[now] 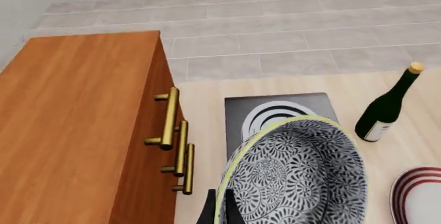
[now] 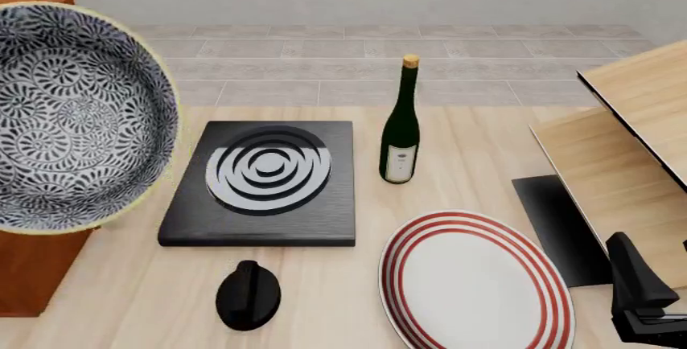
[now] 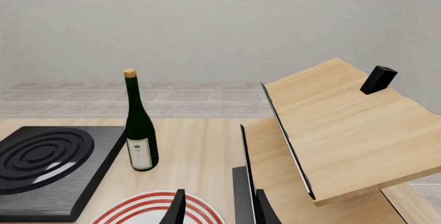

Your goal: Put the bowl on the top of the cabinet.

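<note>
One bowl [image 1: 296, 175], black-and-white floral, pale rim | held raised beside the cabinet [image 1: 76, 126], near its top edge | left gripper [image 1: 222, 211] pinched on the rim | right gripper [image 3: 217, 208] spread, idle | judged rigid, glazed, slippery, breakable; rim hold advised.

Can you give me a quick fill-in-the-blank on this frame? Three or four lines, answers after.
1. The left tool holds the patterned ____ raised beside the cabinet.
2. The wine bottle stands upright, to the right of the black ____ in the front view.
3. The plate has ____ rings around its rim.
4. The cabinet front carries ____ brass bar handles.

Missing words: bowl; stove burner; red; three
</note>
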Robot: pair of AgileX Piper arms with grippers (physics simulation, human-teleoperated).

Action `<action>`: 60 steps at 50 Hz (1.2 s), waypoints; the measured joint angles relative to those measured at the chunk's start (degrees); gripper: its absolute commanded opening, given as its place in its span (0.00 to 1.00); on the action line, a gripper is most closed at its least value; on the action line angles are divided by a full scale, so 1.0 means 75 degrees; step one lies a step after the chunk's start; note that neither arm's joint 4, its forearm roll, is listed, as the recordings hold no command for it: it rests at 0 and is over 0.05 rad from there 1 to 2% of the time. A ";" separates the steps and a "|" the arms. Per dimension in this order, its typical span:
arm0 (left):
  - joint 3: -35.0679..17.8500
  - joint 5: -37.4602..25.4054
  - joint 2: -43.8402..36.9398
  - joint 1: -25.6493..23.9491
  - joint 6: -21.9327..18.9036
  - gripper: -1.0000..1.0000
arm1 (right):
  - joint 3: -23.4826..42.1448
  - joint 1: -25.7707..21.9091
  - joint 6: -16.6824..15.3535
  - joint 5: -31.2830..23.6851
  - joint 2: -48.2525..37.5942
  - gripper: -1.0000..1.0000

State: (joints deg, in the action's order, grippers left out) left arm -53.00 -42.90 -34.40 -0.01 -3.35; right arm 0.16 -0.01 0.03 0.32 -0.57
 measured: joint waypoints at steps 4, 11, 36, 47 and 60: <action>-0.0184 0.0090 -0.0085 0.0216 0.0124 0.00 | 0.0000 0.0000 0.0000 0.0000 0.0001 1.00; -0.0484 0.0281 -0.0235 0.0679 0.0463 0.00 | 0.0000 0.0000 -0.0001 0.0000 0.0001 1.00; -0.1205 0.0980 -0.0735 0.2283 0.1806 0.00 | 0.0000 0.0000 0.0000 0.0000 0.0000 1.00; -0.1525 0.1135 -0.0957 0.2724 0.2283 0.00 | 0.0000 0.0000 0.0000 0.0000 0.0000 1.00; -0.1774 0.1211 -0.1252 0.3116 0.2864 0.00 | 0.0000 0.0000 0.0000 0.0000 0.0000 1.00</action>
State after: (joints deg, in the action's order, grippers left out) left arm -66.30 -33.82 -43.79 23.36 18.14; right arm 0.16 -0.01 0.03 0.32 -0.57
